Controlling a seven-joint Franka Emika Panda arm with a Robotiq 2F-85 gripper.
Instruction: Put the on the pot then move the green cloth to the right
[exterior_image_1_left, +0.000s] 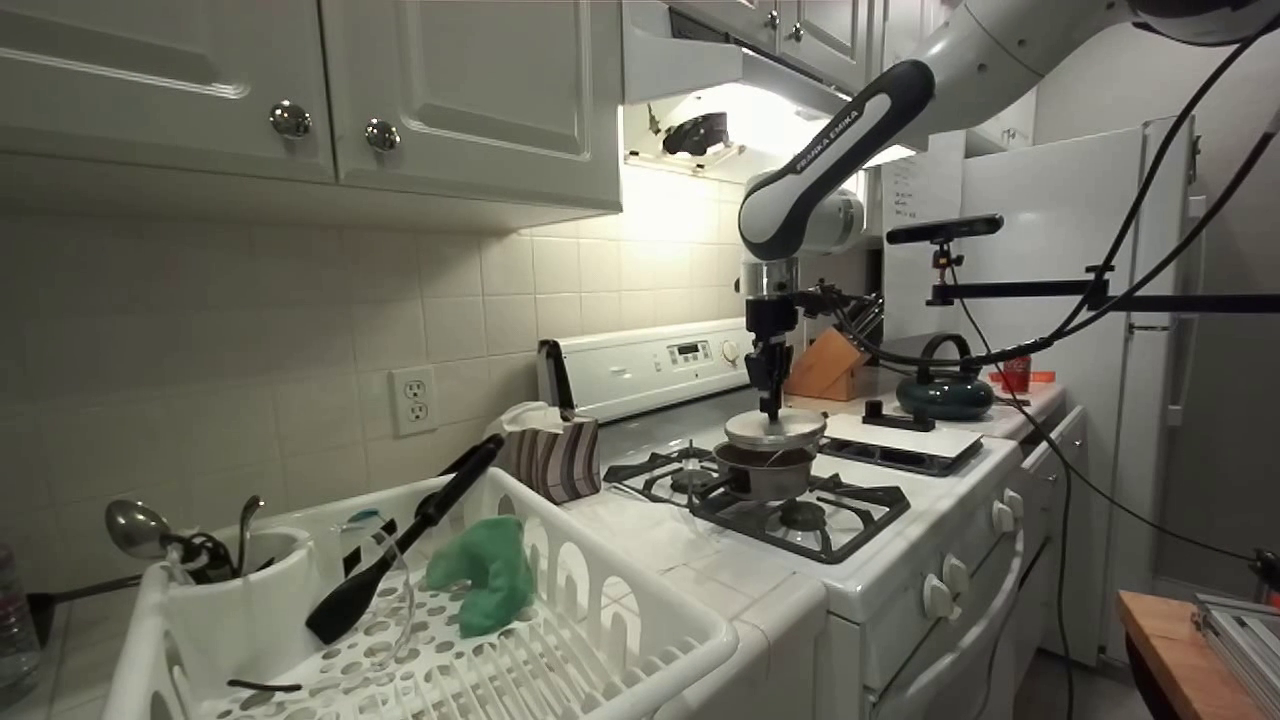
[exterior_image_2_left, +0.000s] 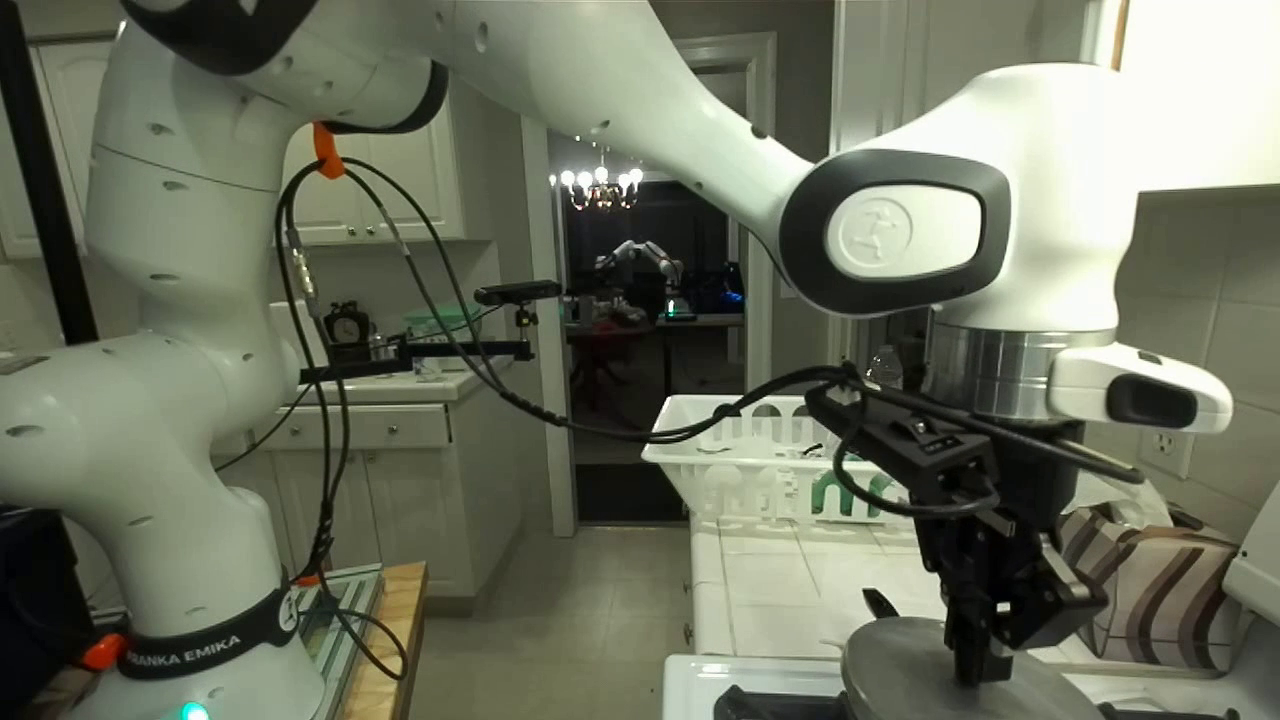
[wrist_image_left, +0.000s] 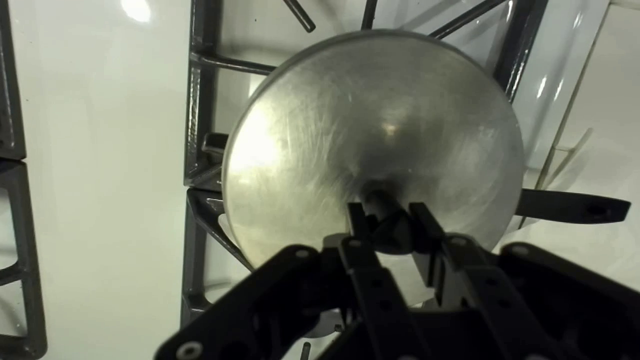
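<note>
A round silver lid (exterior_image_1_left: 760, 432) hangs just above a small grey pot (exterior_image_1_left: 768, 475) on the stove in an exterior view, with a narrow gap between them. My gripper (exterior_image_1_left: 771, 408) points down and is shut on the lid's dark knob. The lid also shows in an exterior view (exterior_image_2_left: 895, 665) and fills the middle of the wrist view (wrist_image_left: 300, 150), where the gripper's fingers (wrist_image_left: 387, 212) stand on both sides of the knob. There the lid hides the pot except its black handle (wrist_image_left: 572, 206). A green cloth (exterior_image_1_left: 490, 575) lies in the white dish rack (exterior_image_1_left: 690, 640).
Black burner grates (exterior_image_1_left: 850, 530) surround the pot. A striped tissue box (exterior_image_1_left: 565, 460) stands beside the stove. A knife block (exterior_image_1_left: 828, 365), a dark kettle (exterior_image_1_left: 945, 395) and a white board with a black handle (exterior_image_1_left: 900, 440) are on the far side. The range hood (exterior_image_1_left: 690, 60) hangs above.
</note>
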